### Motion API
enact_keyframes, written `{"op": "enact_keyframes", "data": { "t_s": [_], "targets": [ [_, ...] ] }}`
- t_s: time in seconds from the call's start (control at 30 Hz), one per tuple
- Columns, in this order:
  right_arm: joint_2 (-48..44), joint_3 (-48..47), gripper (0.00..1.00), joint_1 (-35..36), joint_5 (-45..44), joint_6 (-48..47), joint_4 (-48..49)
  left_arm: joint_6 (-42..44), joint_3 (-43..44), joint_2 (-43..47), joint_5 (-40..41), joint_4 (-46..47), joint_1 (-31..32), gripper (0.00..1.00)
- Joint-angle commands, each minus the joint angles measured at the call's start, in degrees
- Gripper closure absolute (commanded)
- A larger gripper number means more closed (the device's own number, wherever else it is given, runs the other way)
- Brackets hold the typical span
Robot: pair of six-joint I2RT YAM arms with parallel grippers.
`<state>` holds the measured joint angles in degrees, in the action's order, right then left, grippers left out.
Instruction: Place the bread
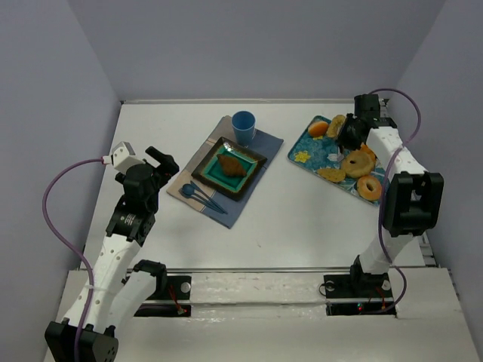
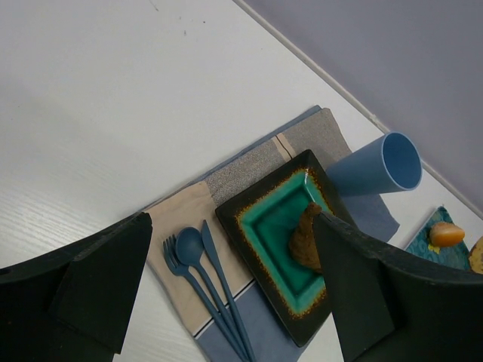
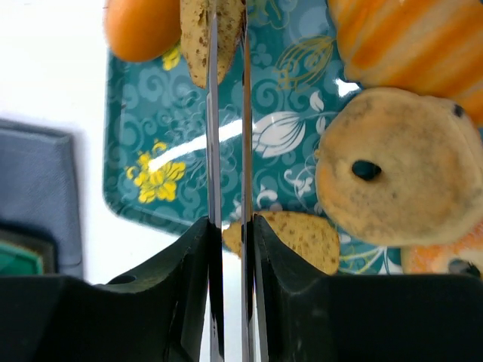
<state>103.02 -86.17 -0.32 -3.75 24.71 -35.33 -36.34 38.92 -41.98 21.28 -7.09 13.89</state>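
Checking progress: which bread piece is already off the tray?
The brown piece on the green square plate; the rest lie on the floral tray.

Bright, even light with soft shadows; white glare streaks the glossy tray (image 3: 283, 90).

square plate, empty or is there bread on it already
Not empty. One brown bread piece lies on the green centre of the square plate; the top view and the left wrist view both show it there.
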Motion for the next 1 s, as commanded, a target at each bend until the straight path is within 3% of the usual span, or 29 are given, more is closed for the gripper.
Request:
{"op": "enact_keyframes", "data": {
  "t_s": [0.0,0.1,0.2,0.43,0.7,0.97],
  "targets": [
    [-12.48,4.41,0.75,-0.21,7.14,-2.73,4.56,-0.14,-0.68,0.58,0.34,2.52,0.17,0.01],
    [-19.78,8.48,0.75,2.16,11.57,-6.33,7.90,-0.14,-0.60,0.23,0.34,2.61,0.17,0.01],
    [-23.47,11.46,0.75,13.80,11.31,-13.79,9.05,-0.14,-0.51,-0.39,0.26,2.70,0.17,0.01],
    [-20.24,12.26,0.75,26.84,12.45,-23.99,9.67,-0.05,-0.60,0.14,-0.10,2.52,0.17,0.01],
    [-9.34,7.87,0.74,31.25,6.57,-24.89,8.88,-0.05,-0.68,0.49,-0.01,2.35,0.17,0.01],
    [-2.04,4.96,0.66,33.80,5.42,-24.97,7.82,-0.14,-0.77,0.32,-0.18,2.35,0.17,0.01]
  ]
}}
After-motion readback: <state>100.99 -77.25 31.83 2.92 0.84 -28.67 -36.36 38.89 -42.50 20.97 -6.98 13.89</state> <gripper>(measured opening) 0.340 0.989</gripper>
